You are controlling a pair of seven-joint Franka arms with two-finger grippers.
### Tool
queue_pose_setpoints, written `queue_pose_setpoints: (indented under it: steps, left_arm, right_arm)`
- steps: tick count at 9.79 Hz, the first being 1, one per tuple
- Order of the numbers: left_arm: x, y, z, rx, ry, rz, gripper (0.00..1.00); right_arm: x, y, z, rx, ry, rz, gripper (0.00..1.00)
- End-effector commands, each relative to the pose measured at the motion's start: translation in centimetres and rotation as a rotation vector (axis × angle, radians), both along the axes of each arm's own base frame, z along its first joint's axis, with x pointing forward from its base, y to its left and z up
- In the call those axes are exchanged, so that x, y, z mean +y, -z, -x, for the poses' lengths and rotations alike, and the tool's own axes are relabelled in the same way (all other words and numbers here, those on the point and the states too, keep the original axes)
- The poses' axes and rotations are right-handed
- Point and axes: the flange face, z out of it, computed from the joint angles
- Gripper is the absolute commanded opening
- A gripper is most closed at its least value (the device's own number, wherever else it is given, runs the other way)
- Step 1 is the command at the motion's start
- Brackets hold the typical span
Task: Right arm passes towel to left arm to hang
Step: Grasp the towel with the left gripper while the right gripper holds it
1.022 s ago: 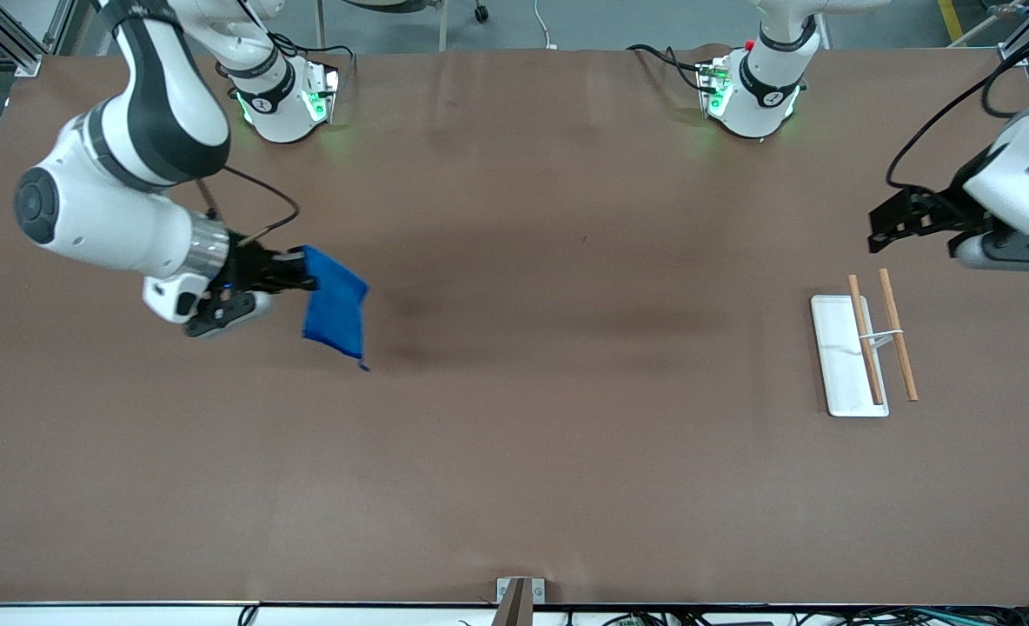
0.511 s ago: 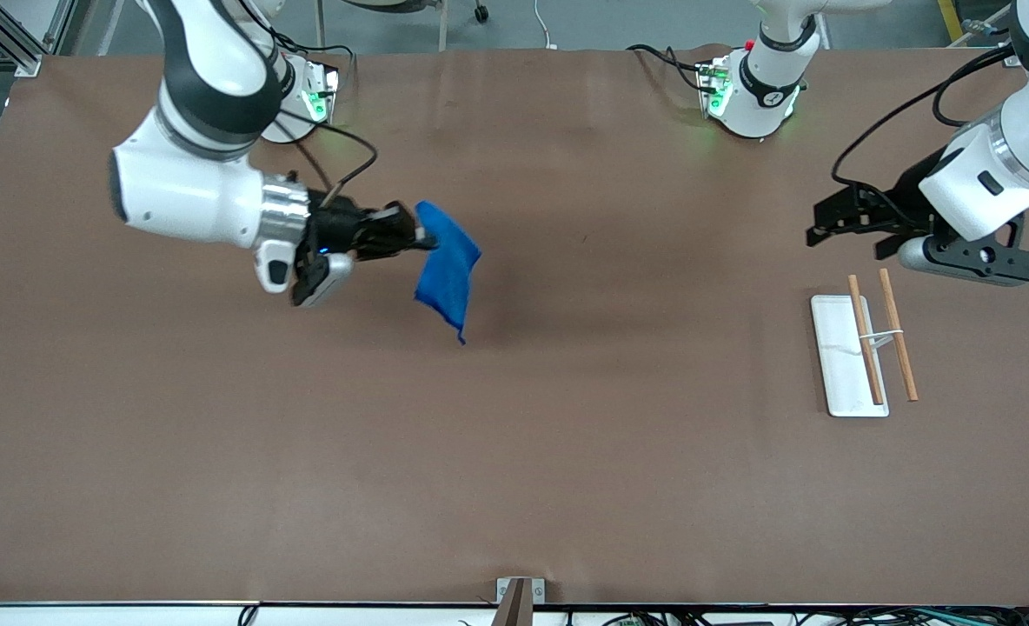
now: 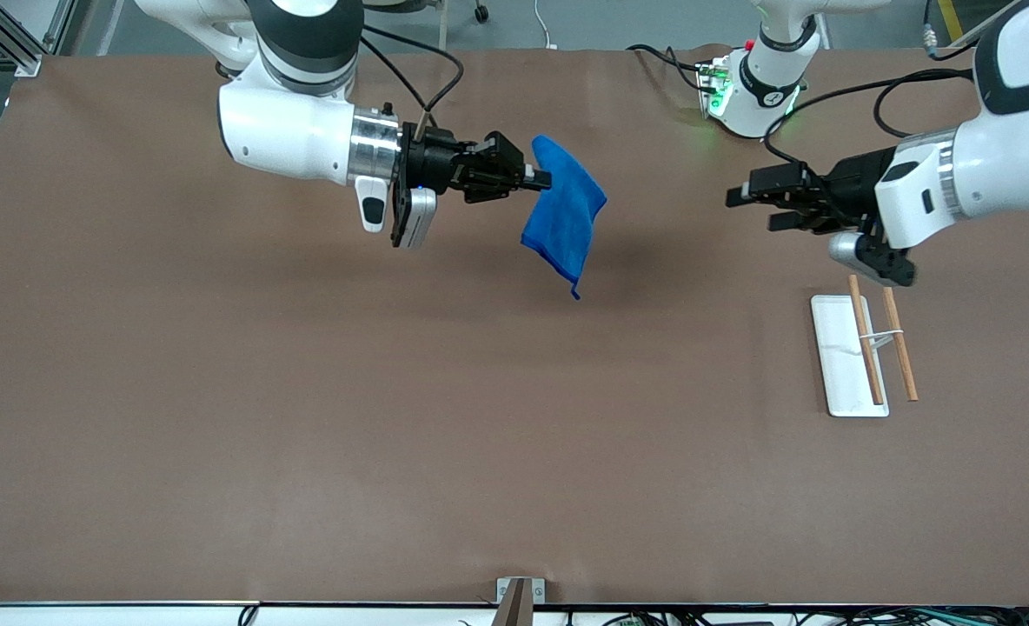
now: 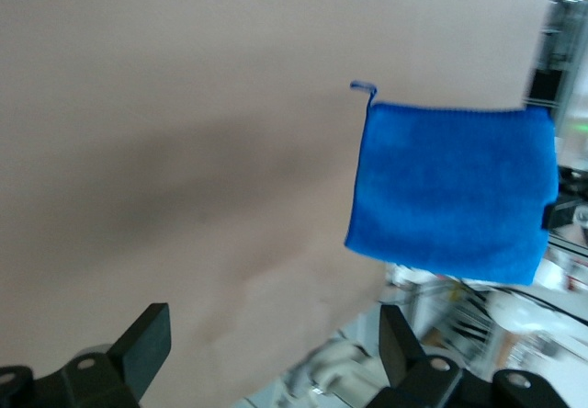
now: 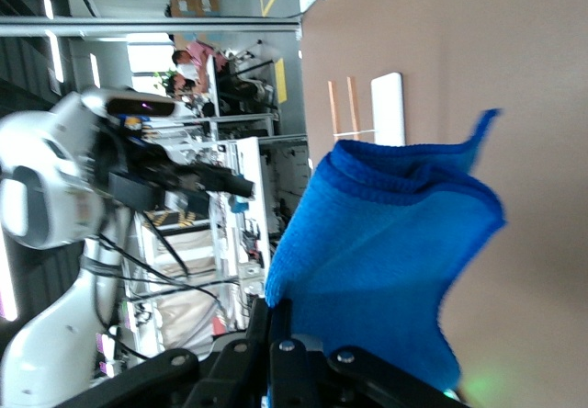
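Observation:
The right arm [image 3: 297,143] reaches out level over the table. My right gripper [image 3: 542,180] is shut on one edge of the blue towel [image 3: 564,213], which hangs free above the table with its loop corner lowest. In the right wrist view the towel [image 5: 386,261] fills the space past the shut gripper [image 5: 292,321]. The left arm [image 3: 975,178] points toward the towel. My left gripper [image 3: 736,198] is open and empty, a gap away from it. In the left wrist view the towel [image 4: 455,187] hangs ahead of the open gripper [image 4: 273,353].
A towel rack [image 3: 845,352] with a white base and two wooden rods [image 3: 865,339] stands at the left arm's end of the table, below the left wrist. It also shows in the right wrist view [image 5: 386,109]. The table [image 3: 393,417] is brown.
The right arm has swung the towel toward the left arm's end and toward the bases. The left arm has moved toward the towel, its gripper still open.

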Motion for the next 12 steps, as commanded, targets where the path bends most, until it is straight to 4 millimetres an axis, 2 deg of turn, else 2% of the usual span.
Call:
queue_pose_setpoints:
  steps: [1,3,5,8,10,12]
  left_arm:
    - [-0.3,5.0,2.9,0.086,-0.004,0.155,1.00]
    - [-1.2,9.8,4.4,0.158,-0.045,0.369,1.00]
    - [-1.8,13.5,6.3,0.140,-0.075,0.558,1.00]
    - [-2.7,16.2,7.6,0.105,-0.199,0.749,0.98]
    - [-4.4,18.2,9.2,0.040,-0.239,0.849,0.98]
    - [-6.9,21.4,9.9,0.049,-0.266,0.898,0.99]
  right_arm:
    - [0.8,-1.0,-0.7,0.016,0.018,-0.062,0.00]
    - [1.2,-1.6,-0.4,0.035,0.025,-0.097,0.00]
    - [1.6,-2.2,-0.4,0.029,0.039,-0.106,0.00]
    - [2.7,-1.8,0.3,0.059,0.061,-0.125,0.00]
    - [2.8,-1.8,0.4,0.059,0.060,-0.126,0.00]
    - [2.9,-1.7,0.5,0.060,0.058,-0.124,0.00]
